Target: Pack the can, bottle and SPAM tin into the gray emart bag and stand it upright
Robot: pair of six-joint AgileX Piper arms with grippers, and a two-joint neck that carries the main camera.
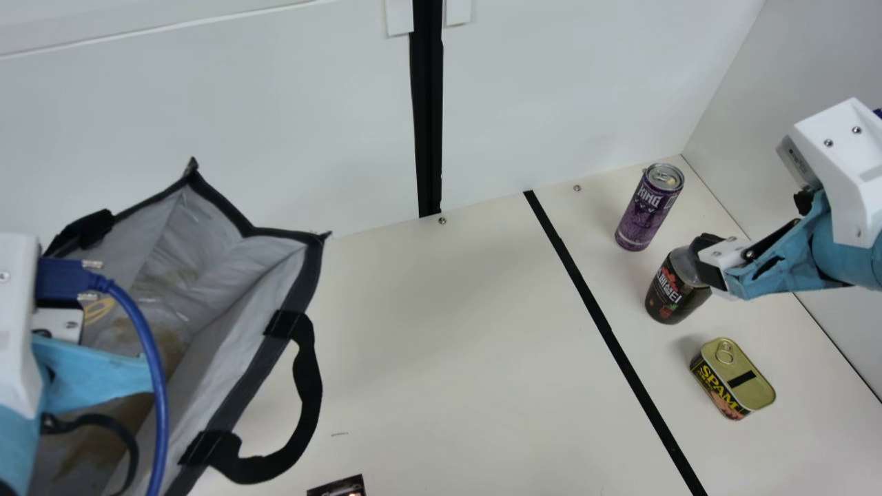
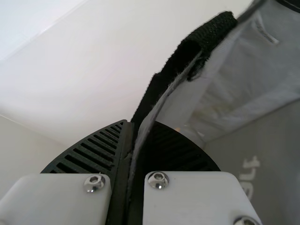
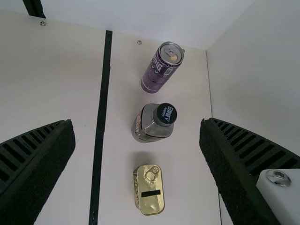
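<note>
**Black-capped bottle (image 3: 150, 125) ahead of right gripper's (image 3: 137, 129) parted fingers**

It stands upright between the purple can (image 3: 159, 70) and SPAM tin (image 3: 151, 205), far from the left gripper (image 2: 133, 125), clamped on the gray emart bag (image 1: 238, 313). Straddling its vertical axis looks next.

the cream table (image 1: 448, 344) has a black strip (image 1: 586, 294) running across it. right of the strip stand the can (image 1: 646, 210), the bottle (image 1: 672, 296) and the spam tin (image 1: 741, 386), lid up, in a row and apart. at left sits the gray bag (image 1: 231, 324), mouth open. a dark printed piece (image 1: 341, 488), cut off by the main view's bottom edge, may be a packet.
</note>
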